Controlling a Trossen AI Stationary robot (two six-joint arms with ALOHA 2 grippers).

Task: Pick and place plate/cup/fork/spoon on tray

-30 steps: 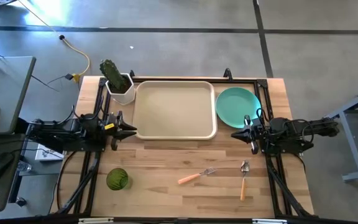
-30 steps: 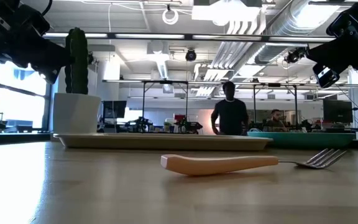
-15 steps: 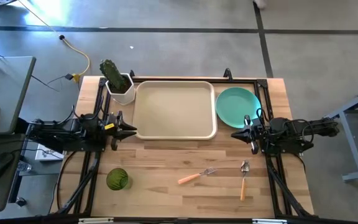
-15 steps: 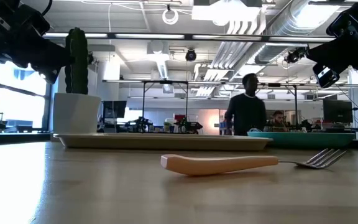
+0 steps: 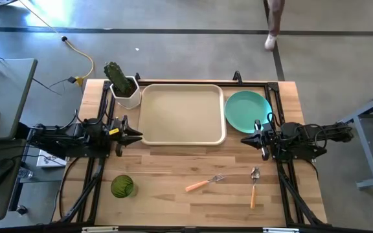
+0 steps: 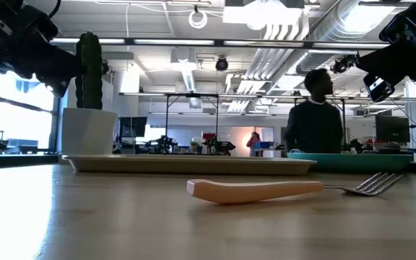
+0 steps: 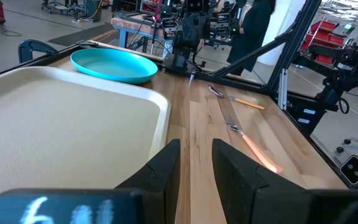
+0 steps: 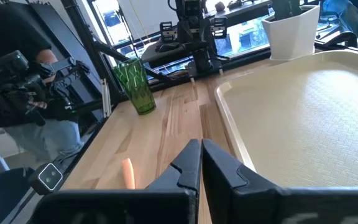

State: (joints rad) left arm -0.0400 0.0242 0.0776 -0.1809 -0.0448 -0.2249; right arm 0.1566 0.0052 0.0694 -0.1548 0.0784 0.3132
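Observation:
The beige tray lies at the table's far middle with nothing on it. The teal plate lies flat on the table just right of the tray. The green cup stands upright near the front left. The fork and the spoon lie flat on the table near the front right. My left gripper hovers at the tray's near left corner, slightly open and empty. My right gripper hovers just near of the plate, shut and empty.
A white pot with a cactus stands at the tray's far left corner. Bare wood lies between the tray and the cutlery. A person stands in the room beyond the table's far edge.
Both arms and all the tableware have kept still. The person beyond the table has walked toward the right of the low view.

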